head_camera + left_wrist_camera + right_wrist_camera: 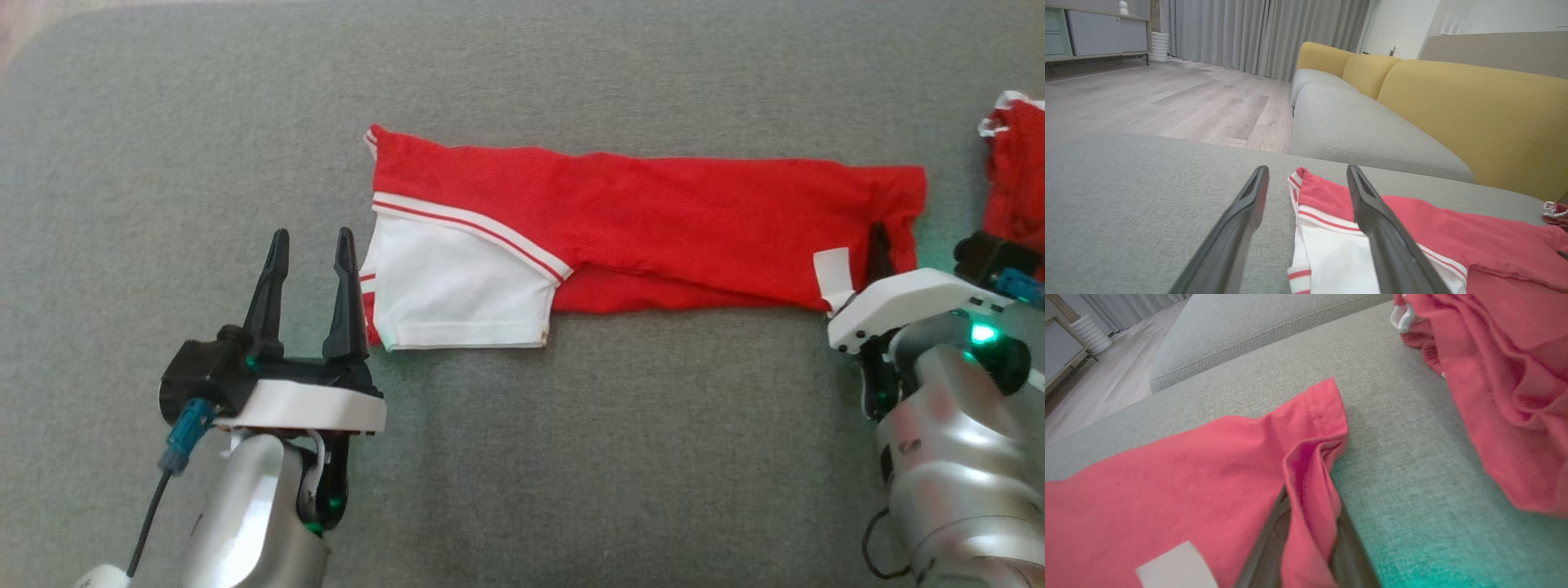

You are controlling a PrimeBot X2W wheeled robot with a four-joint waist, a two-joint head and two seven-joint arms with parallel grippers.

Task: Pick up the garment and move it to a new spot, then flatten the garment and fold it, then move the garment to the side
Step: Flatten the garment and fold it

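Left fingers (269,286) spread at lower left, just beside the white sleeve (457,286) of one red shirt (653,212) lying across the grey cushion (571,457), right fingers (1265,551) pinching its right end, one other red cloth (1016,171) at the right edge

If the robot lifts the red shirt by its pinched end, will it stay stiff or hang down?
Probably floppy: the shirt is thin cloth that bunches into a soft fold in the right gripper, so the rest would likely sag. It looks light. On the coarse grey cushion it may drag and loosen its folds.
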